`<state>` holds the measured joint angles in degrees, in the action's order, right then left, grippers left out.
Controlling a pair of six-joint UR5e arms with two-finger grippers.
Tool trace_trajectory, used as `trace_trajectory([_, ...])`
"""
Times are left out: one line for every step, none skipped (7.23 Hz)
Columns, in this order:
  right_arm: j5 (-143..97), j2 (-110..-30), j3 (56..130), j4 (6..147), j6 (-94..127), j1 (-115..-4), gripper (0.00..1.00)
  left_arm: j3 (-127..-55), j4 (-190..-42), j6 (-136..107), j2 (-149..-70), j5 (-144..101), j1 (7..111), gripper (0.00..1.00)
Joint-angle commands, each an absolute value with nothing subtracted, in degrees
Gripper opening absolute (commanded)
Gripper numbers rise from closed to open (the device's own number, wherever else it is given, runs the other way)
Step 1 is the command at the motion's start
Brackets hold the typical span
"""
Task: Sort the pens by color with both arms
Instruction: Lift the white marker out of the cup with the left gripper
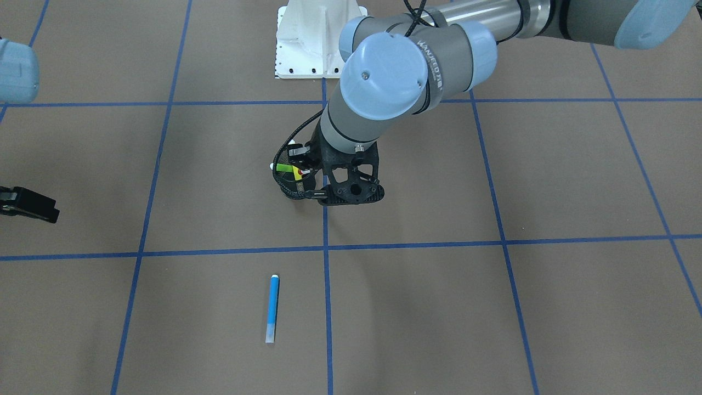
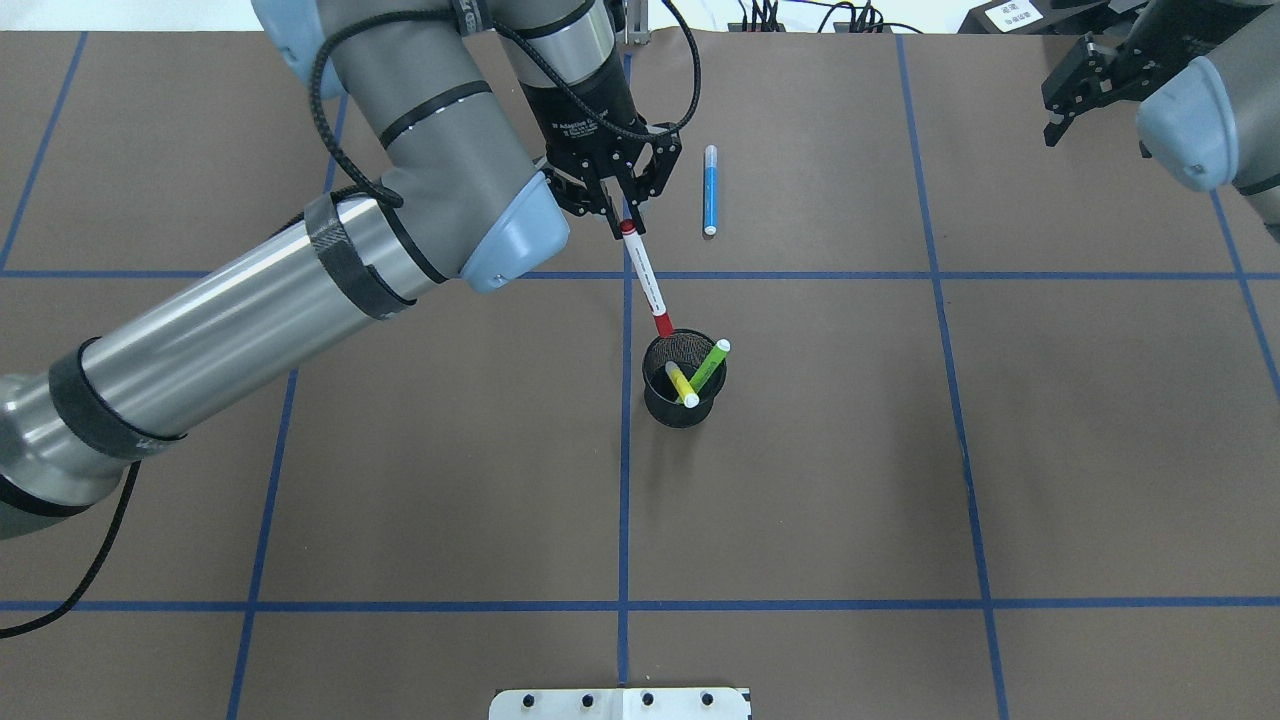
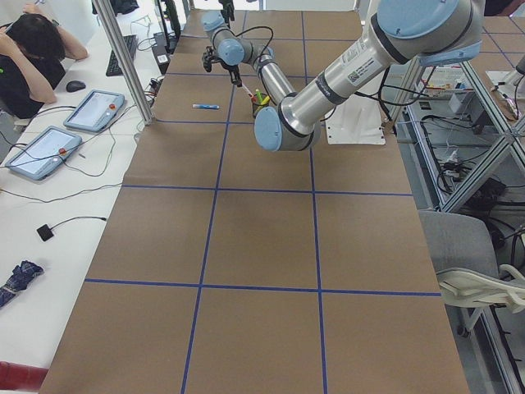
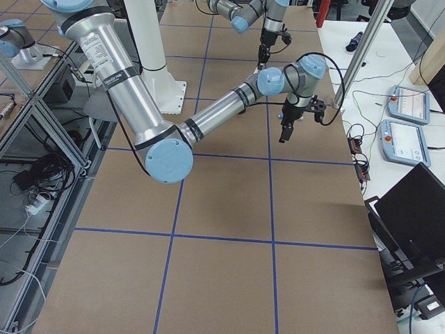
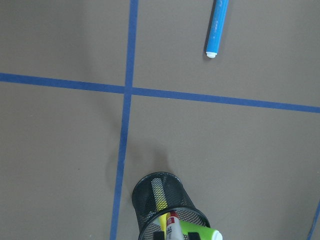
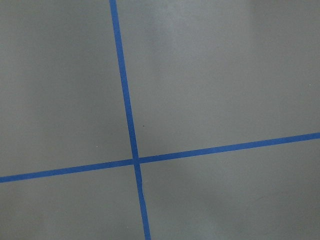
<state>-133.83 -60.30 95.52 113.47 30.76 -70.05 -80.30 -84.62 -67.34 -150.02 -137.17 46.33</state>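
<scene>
Overhead: left gripper (image 2: 621,214) pinches the top end of the red-capped pen (image 2: 645,276). The pen slants down, its lower red end at the rim of the black mesh cup (image 2: 680,412). Green pen (image 2: 712,362) and yellow pen (image 2: 681,383) lean inside the cup. Blue pen (image 2: 710,190) lies flat on the desk (image 2: 900,450), apart from the cup. Right gripper (image 2: 1082,88) hangs well off to the side; it's spread.

Front view: the blue pen lies alone and the left arm covers the cup.

Left wrist view: cup at the bottom with yellow, green and red-white pens at its mouth.

Right wrist view: only desk and tape lines.

Progress, my read: one pen laid out, one in the gripper, two to go, so under halfway.
</scene>
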Motion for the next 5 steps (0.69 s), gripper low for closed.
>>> trace_trajectory([-133.86,-60.21,95.54,113.47,30.76,-70.05,1.00,-83.05,-83.67,-67.15,-149.68,-136.59,48.60,0.00])
trace_trajectory([-133.86,-60.12,95.80,113.47,30.76,-70.05,1.00,-83.06,-86.46,-67.06,-149.76,-132.32,49.65,0.00])
trace_trajectory([-133.86,-59.94,95.80,113.47,30.76,-70.05,1.00,-82.80,-90.92,-67.06,-149.59,-126.27,49.66,0.00])
trace_trajectory([-133.77,-59.94,95.89,113.47,30.76,-70.05,0.99,-82.53,-93.75,-66.97,-149.59,-121.34,49.66,0.00])
trace_trajectory([-133.68,-59.94,95.89,113.38,30.76,-70.05,1.00,-82.36,-100.57,-67.41,-148.28,-114.24,49.57,0.00])
